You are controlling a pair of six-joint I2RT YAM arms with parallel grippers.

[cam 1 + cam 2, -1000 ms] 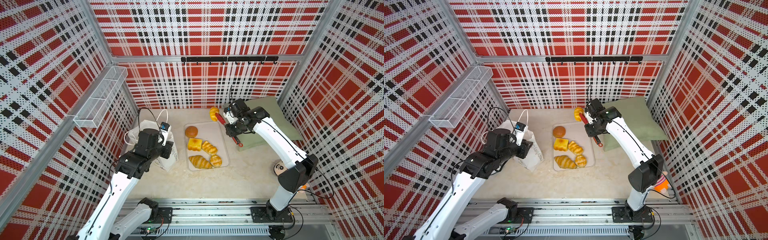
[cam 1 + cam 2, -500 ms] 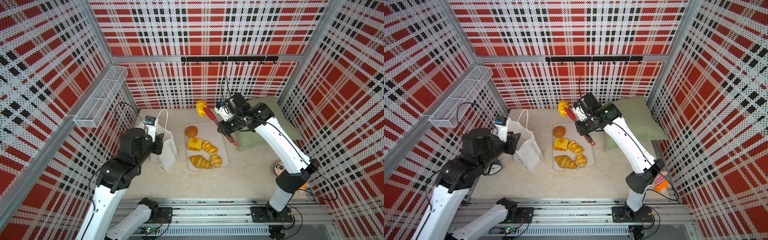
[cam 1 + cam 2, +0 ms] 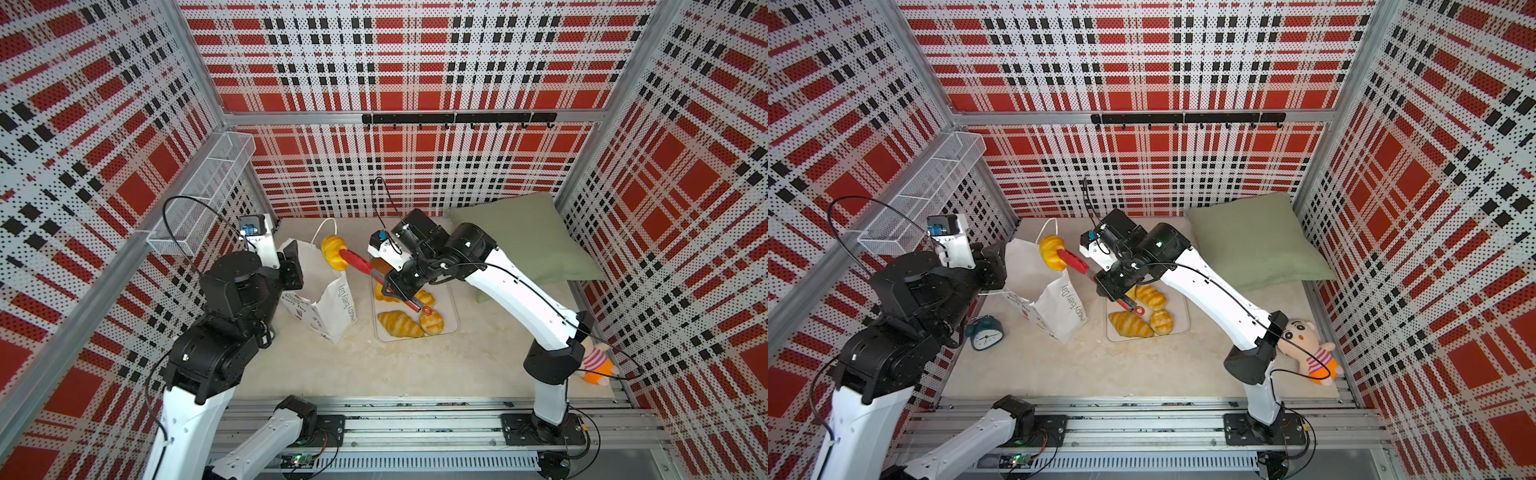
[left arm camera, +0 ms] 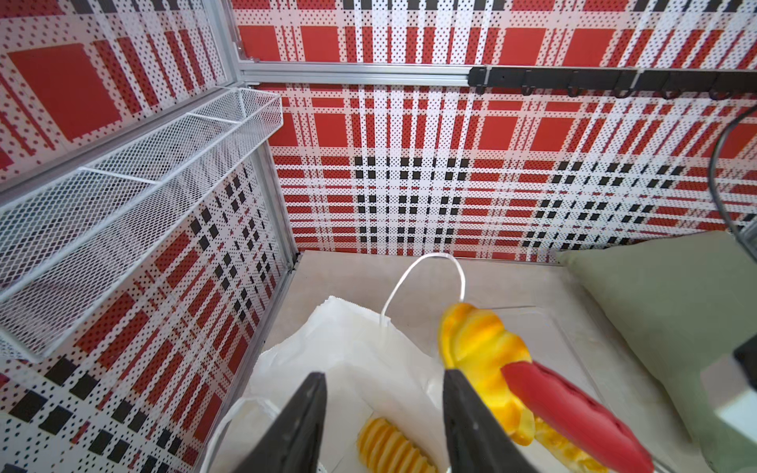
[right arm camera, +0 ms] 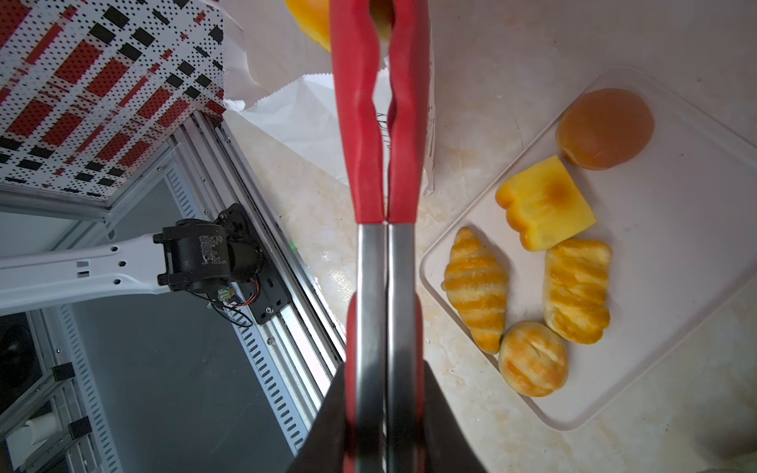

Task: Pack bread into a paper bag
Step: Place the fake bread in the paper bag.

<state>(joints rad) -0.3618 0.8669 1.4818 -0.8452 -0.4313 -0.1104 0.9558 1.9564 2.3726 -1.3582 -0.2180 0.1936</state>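
At the near right a plush toy (image 3: 1306,347) lies against the right arm's base. At the near left a teal alarm clock (image 3: 984,332) stands on the table.

Mid-table is a clear tray (image 5: 676,286) with five pieces of bread on it. The croissant (image 3: 399,324) lies at the near edge, with a round striped roll (image 3: 432,322) just to its right. A ridged long loaf (image 5: 577,284) lies beyond them, then the square yellow toast (image 5: 545,202), and the round brown bun (image 5: 604,129) is farthest.

Just left of the tray the white paper bag (image 3: 332,307) stands with its mouth open and its printed side facing the tray. One ridged roll (image 4: 389,446) already lies inside it.

The left gripper (image 4: 383,374) is at the left rim of the bag's mouth. Its jaws stand apart with nothing between them.

The right gripper (image 3: 401,282) hangs over the far half of the tray, its jaws clamped narrow on the metal handles of the red-tipped tongs (image 3: 361,266). The tongs reach left and pinch a yellow ridged pastry (image 3: 334,253) held in the air at the right rim of the bag's mouth. Whether it touches the paper cannot be told.

Farther right, a green cushion (image 3: 523,237) lies in the far right corner. A white wire basket (image 3: 203,199) hangs on the left wall, and a black hook rail (image 3: 457,118) runs along the far wall.
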